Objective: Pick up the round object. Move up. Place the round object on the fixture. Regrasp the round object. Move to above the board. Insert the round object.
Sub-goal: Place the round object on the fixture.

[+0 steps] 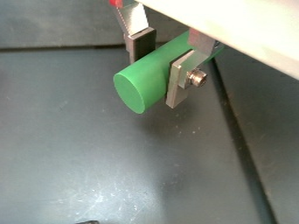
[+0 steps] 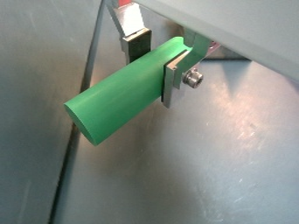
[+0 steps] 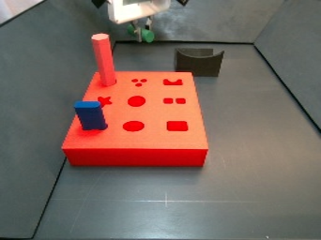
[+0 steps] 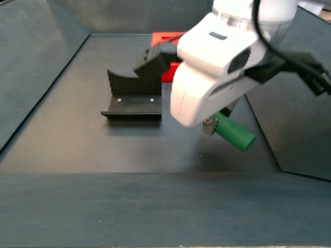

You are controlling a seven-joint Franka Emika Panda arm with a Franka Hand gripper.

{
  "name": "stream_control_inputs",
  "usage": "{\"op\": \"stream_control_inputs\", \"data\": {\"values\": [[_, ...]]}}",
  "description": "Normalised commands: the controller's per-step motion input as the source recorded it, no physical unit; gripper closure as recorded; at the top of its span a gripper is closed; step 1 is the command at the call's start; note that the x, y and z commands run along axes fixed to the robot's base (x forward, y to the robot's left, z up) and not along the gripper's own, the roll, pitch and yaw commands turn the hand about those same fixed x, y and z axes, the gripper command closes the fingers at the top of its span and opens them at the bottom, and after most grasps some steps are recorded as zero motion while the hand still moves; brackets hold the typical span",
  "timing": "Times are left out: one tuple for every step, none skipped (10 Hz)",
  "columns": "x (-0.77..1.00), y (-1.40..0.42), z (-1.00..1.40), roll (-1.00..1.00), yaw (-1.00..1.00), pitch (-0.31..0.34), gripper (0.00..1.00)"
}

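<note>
Two silver fingers [image 1: 184,77] of the gripper [image 2: 156,63] clamp the round object [image 2: 119,101] (a green peg), holding it tilted above the dark floor [image 4: 116,155]. Beyond stands the fixture [image 4: 134,97], then the board [image 4: 165,41] toward the far edge.

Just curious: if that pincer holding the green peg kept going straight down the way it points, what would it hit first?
Probably just the bare grey floor. The pincer grips the green peg in the air, and both wrist views show only floor below. The fixture sits off to the side, though depth is hard to judge.
</note>
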Motion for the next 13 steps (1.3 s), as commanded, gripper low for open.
{"op": "stream_control_inputs", "data": {"values": [[0.0, 0.0, 1.0, 0.0, 0.0, 0.0, 1.0], [0.0, 0.0, 1.0, 0.02, 0.0, 0.016, 1.0], [-0.01, 0.0, 1.0, 0.04, -0.01, 0.039, 1.0], [-0.01, 0.0, 1.0, 0.05, -0.01, 0.064, 1.0], [-0.02, 0.0, 1.0, 0.07, -0.01, 0.099, 1.0], [-0.02, 0.0, 1.0, 0.08, -0.01, 0.117, 1.0], [-0.02, 0.0, 1.0, 0.09, 0.0, 0.126, 1.0], [-0.03, -0.01, 1.0, 0.12, 0.01, 0.141, 1.0], [-0.03, -0.01, 1.0, 0.12, 0.02, 0.144, 1.0], [-0.03, -0.01, 1.0, 0.13, 0.03, 0.142, 1.0], [-0.03, -0.01, 0.96, 0.12, 0.03, 0.143, 1.0], [-0.02, -0.01, 0.83, 0.12, 0.03, 0.133, 1.0], [-0.02, -0.01, 0.75, 0.11, 0.03, 0.129, 1.0]]}}
